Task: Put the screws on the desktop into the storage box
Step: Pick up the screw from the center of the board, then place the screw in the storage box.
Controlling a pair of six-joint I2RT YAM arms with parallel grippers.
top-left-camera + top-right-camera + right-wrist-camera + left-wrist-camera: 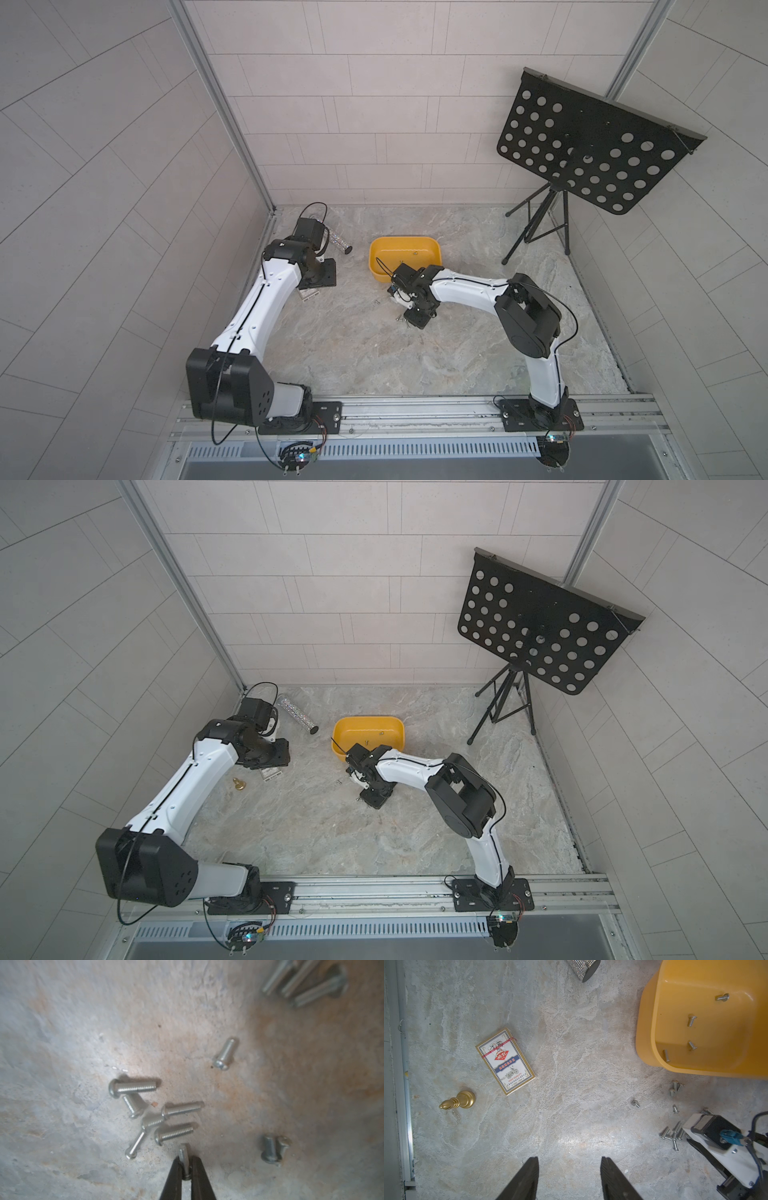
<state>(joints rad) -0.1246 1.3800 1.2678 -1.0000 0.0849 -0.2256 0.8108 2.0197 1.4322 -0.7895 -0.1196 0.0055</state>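
Right gripper (185, 1160): low over the desktop (62, 1043), fingers (174, 1176) closed on the held screw (182, 1154). Its shaft pokes out past the tips. I cannot tell whether it has come off the surface.

Just beyond the tips: a loose heap of about six screws (173, 1133), some touching or crossing one another. Off to one side of the tips, two more (272, 1149) lie against each other. Farther out there is a single one (225, 1053), apart from the rest. Farthest out, at the edge of the wrist view, three lie side by side (307, 982), blurred.

Storage box (645, 1022): stands just past that scatter, on the far side from the fingers. Four screws (691, 1020) lie on its floor, well apart from each other.

Left gripper (569, 1162): well away from the work, fingers (532, 1172) spread, nothing between them, bare desktop below. Ahead of these fingers are a card pack (505, 1061), a brass piece (458, 1101) and the end of a glittery tube (584, 968). None of them belongs to the job.

Progress, as I judge it: early to middle. Four screws are in, one is gripped, and roughly a dozen are left on the desktop. The gripped screw has yet to go over the box wall and be released. The heap nearest the tips looks fiddly, as a pinch there may catch two screws or flick a neighbour away.
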